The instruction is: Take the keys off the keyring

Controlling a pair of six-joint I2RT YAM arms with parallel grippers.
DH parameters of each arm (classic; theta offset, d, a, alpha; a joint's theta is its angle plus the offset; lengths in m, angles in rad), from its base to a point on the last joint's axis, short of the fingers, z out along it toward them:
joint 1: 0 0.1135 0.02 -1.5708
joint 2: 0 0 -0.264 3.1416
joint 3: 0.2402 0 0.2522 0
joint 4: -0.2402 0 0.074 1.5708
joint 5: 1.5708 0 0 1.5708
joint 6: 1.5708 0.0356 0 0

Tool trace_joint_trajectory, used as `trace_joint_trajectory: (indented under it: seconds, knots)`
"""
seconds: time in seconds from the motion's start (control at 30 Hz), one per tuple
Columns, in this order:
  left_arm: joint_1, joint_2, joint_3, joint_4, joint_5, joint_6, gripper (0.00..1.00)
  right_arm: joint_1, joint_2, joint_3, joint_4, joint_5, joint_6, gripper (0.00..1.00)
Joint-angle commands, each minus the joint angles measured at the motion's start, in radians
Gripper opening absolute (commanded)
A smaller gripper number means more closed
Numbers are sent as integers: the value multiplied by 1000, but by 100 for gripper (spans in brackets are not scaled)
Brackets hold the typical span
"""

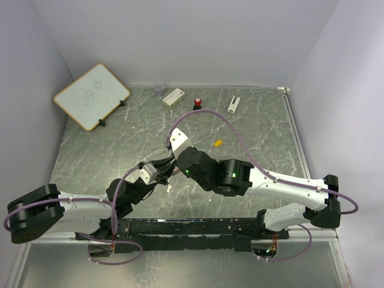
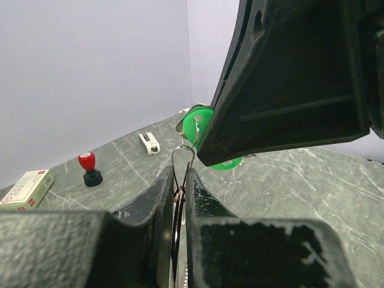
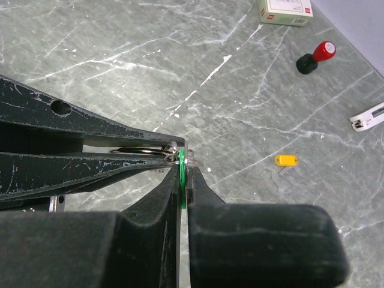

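Observation:
My left gripper (image 2: 179, 183) is shut on the thin silvery keyring (image 2: 183, 157), which stands up between its jaws. My right gripper (image 3: 183, 173) is shut on the green key (image 3: 182, 168), whose head (image 2: 194, 127) hangs on the ring. The two grippers meet tip to tip above the table's middle, the left (image 1: 163, 168) beside the right (image 1: 178, 166). In the right wrist view the left gripper's fingers (image 3: 90, 165) clamp the keyring (image 3: 141, 151). The yellow-orange key (image 3: 286, 161) lies loose on the table (image 1: 218, 143), apart from the ring.
A red-capped black knob (image 1: 197, 103), a white box (image 1: 173, 96), a white rectangular block (image 1: 234, 104) and a small clear cup (image 1: 159, 90) stand along the back edge. A whiteboard (image 1: 91, 96) leans at the back left. Purple cables (image 1: 234, 129) arch over the middle.

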Motion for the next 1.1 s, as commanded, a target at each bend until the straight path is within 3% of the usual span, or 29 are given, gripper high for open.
trace_joint_trajectory:
  seconds: [0.0, 0.2, 0.53, 1.07]
  knots:
    - [-6, -10, -13, 5, -9, 1, 7, 7, -16, 0, 21, 49, -5, 0]
    - [-6, -19, -14, -11, -85, -11, 7, 6, -23, 0, 15, 60, -1, 0]
    - [-7, -89, 50, -180, -247, 26, 7, 5, -28, -4, -9, 56, 19, 0]
    - [-21, -182, 80, -227, -227, 85, 7, 6, 10, -36, 9, -1, 7, 0]
